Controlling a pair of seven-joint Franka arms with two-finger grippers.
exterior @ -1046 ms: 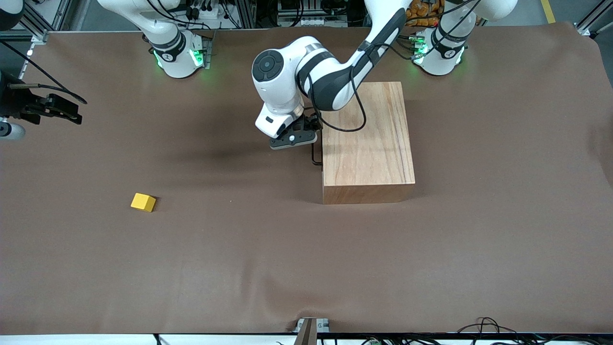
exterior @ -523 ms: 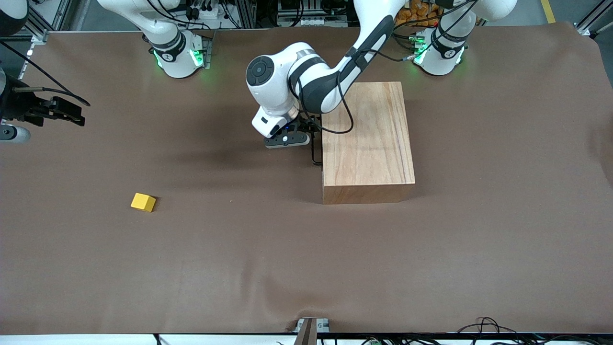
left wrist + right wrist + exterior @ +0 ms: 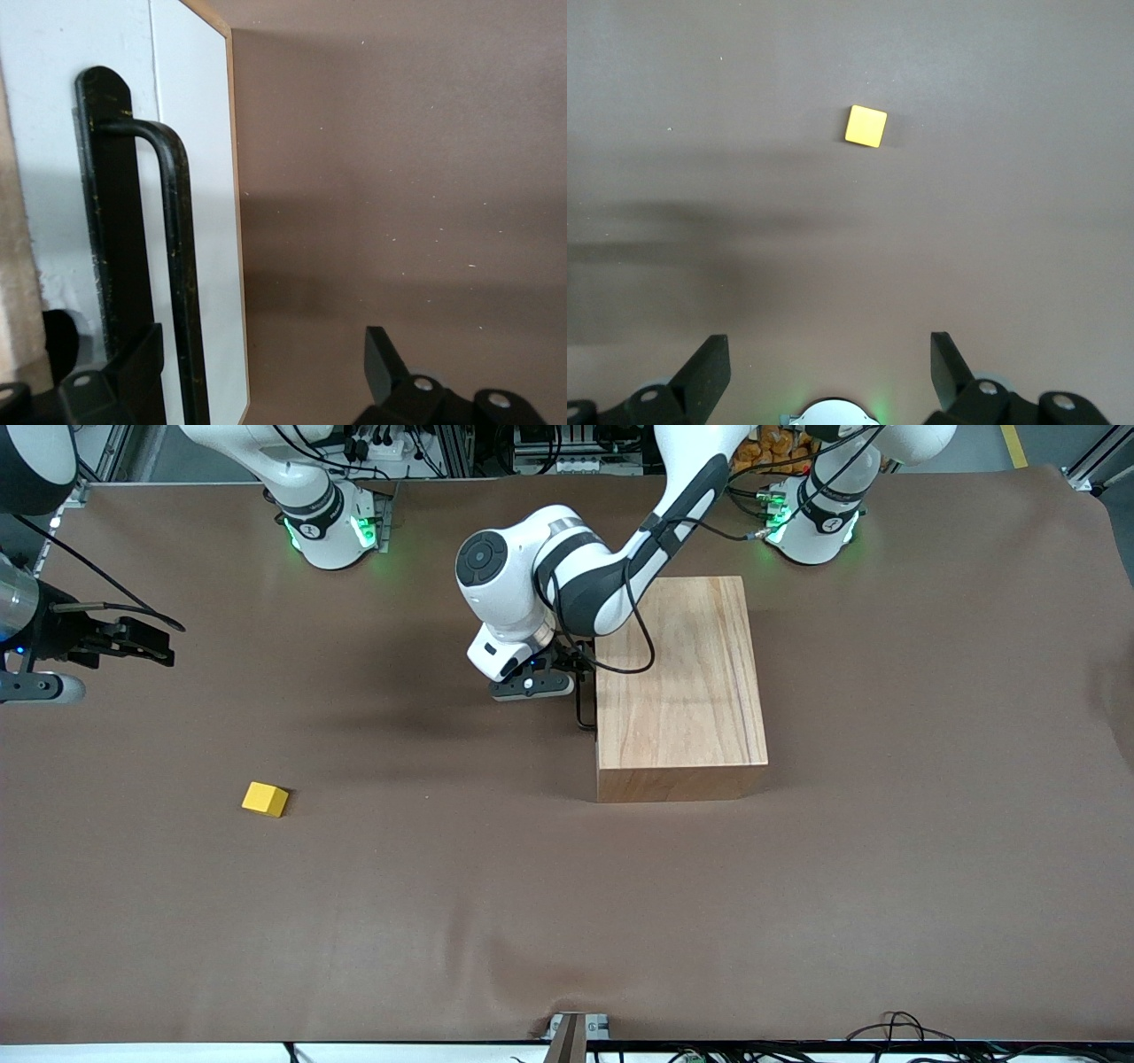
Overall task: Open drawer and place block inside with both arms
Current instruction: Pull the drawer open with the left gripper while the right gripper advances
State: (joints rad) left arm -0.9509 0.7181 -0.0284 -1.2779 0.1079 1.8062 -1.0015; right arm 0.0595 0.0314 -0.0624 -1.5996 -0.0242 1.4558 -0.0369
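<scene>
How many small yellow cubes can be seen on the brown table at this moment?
1. The small bright yellow cube lies alone on the brown table cloth, toward the right arm's end, nearer to the front camera than the large light-wood box. More could be hidden inside that box.

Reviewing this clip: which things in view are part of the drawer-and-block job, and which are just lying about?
Part of the job:
- drawer, closed in the wooden box
- handle, between the open jaws of the left gripper
- yellow block, lying on the table toward the right arm's end
- right gripper, jaws open, above the table

Just lying about:
- brown table cover
- cables at the table edge nearest the front camera
</scene>
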